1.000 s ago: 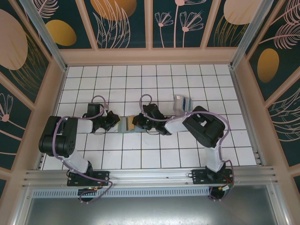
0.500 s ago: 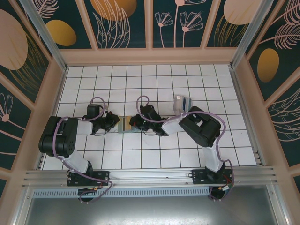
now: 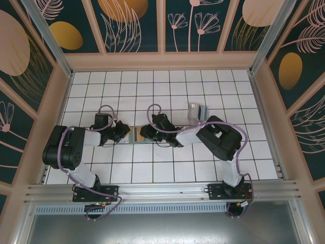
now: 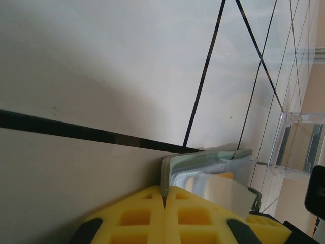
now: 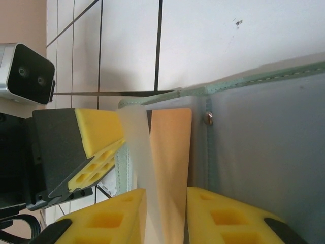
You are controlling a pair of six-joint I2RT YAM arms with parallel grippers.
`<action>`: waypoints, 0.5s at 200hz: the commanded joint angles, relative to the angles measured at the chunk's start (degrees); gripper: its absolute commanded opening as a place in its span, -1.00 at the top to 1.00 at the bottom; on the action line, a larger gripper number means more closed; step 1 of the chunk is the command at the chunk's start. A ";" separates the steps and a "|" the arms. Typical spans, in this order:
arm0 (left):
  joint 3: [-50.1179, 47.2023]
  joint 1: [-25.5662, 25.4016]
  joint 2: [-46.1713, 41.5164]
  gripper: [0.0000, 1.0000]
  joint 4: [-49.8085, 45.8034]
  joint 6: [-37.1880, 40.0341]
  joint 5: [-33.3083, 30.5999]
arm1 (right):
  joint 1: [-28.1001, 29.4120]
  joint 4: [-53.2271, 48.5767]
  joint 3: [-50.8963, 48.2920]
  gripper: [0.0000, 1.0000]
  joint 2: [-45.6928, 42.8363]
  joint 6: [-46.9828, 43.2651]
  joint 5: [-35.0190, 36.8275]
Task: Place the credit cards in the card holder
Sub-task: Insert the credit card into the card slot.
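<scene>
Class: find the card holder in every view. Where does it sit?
Top external: card holder mid-floor, beside the left tool.
Left wrist: card holder lower right, edge pinched by yellow pads.
Right wrist: card holder right half, tan inside central.
Shared landmark: left tool's yellow pads.

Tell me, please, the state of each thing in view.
Left pincer: shut on the card holder's edge.
Right pincer: opening around the holder's orange flap, a pale strip alongside.
Card holder: partly open, held by the left pincer only.
Clear tray: standing on the tiles, credit cards inside.
</scene>
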 commanded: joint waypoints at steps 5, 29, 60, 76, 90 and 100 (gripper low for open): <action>-0.14 0.02 1.04 0.94 -0.36 0.13 -0.82 | 0.22 -2.17 -0.37 0.45 -2.10 -1.83 1.35; -0.04 0.02 1.00 0.94 -0.63 0.36 -1.03 | 0.20 -1.64 -0.42 0.69 -1.43 -1.46 0.45; -0.38 0.02 0.71 0.94 -0.55 0.36 -1.12 | 0.20 -2.07 0.33 1.00 -0.30 -1.59 -0.60; -0.47 -0.02 0.60 0.94 -0.65 0.40 -1.11 | 0.20 -2.08 0.94 1.00 0.66 -1.60 -1.61; -0.41 0.02 0.60 0.94 -0.72 0.43 -0.98 | 0.20 -1.81 1.63 1.00 1.59 -1.73 -2.84; -0.32 0.02 0.47 0.94 -0.81 0.50 -1.06 | 0.28 -1.68 2.22 1.00 2.16 -1.82 -3.73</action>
